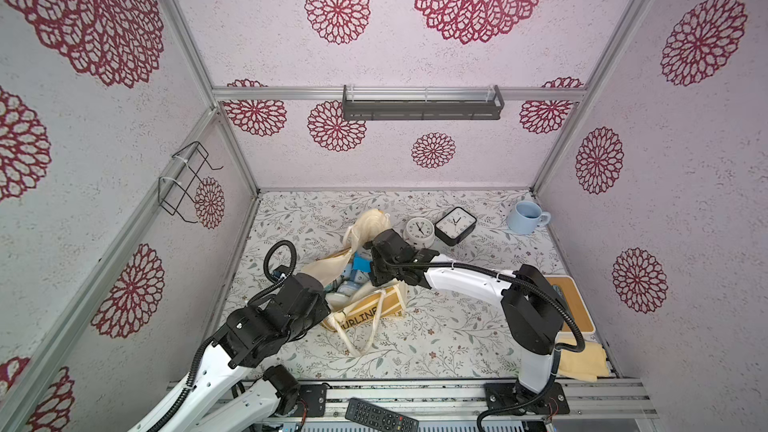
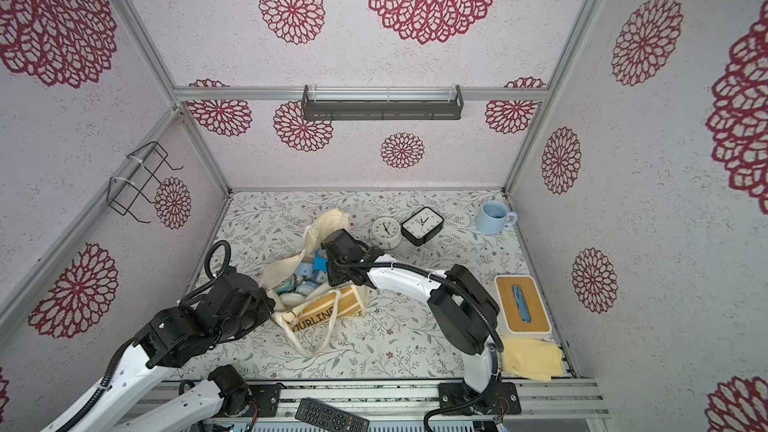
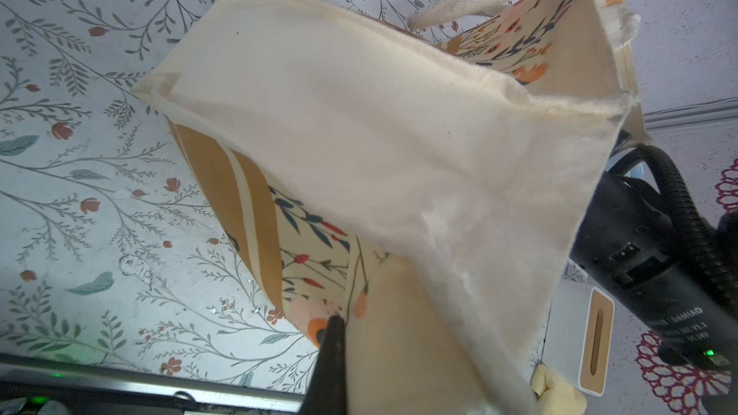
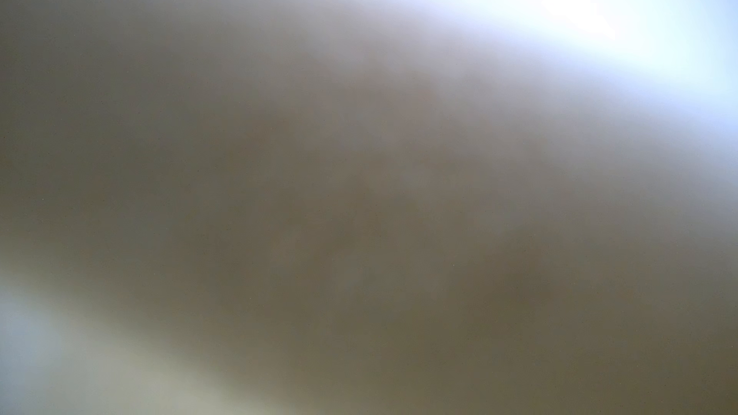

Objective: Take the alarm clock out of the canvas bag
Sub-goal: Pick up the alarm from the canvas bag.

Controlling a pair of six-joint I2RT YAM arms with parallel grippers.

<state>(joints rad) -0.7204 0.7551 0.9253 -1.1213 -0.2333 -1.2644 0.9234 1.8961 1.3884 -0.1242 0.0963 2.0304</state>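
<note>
Broadly, the canvas bag lies slumped on the table, its mouth gaping up at the right gripper, which is sunk into that mouth from above. That gripper's fingers are hidden under its own body in both top views, and its wrist view is only a grey-brown blur, so I cannot tell whether it is spread or closed on anything. The left gripper is clenched on the bag's rim at its own side of the mouth. The left wrist view shows one dark finger pressed against the cloth, with the bag wall rising from it.

Beyond the right gripper, clear of the bag, a white round clock and a black square clock stand just beside each other. Directly beneath and beside the right gripper, inside the bag, sit pale blue and white rounded shapes. The alarm clock is probably among them, though I cannot pick it out.

It is likely a light, hard plastic shell, smooth and rounded enough to slip, with a face that could scratch. The safest hold looks to be across the case's two sides, not on the face. The soft cloth will sag inward and could be caught in the grasp.
</note>
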